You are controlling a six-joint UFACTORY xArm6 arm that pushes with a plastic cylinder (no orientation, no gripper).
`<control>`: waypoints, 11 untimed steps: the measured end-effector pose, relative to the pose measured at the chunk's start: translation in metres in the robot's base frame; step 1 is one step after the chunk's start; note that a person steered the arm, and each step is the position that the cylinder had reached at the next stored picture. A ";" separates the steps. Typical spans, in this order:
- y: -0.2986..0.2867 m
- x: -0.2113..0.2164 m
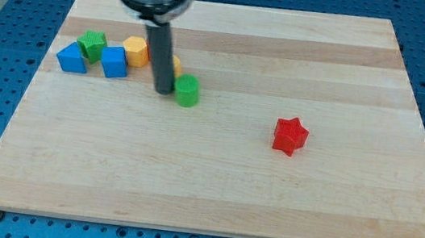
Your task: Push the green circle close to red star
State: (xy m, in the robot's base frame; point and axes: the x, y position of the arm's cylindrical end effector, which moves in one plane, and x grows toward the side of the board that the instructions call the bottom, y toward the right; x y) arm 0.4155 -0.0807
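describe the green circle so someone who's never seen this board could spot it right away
Start at the wooden board and find the dark rod; my tip sits at the left edge of the green circle. It is a short round block, unlike the spiky green star in the cluster at the view's left.

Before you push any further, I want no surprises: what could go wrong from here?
1. My tip sits at the green circle's left edge, slightly off-centre; being round, it could slip sideways off the rod.
2. The red star lies lower right, well apart; a straight rightward push would pass above it.
3. A yellow block partly hidden behind the rod could get nudged if I reposition.
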 end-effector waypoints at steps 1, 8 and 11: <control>0.044 0.001; 0.115 0.001; 0.129 0.009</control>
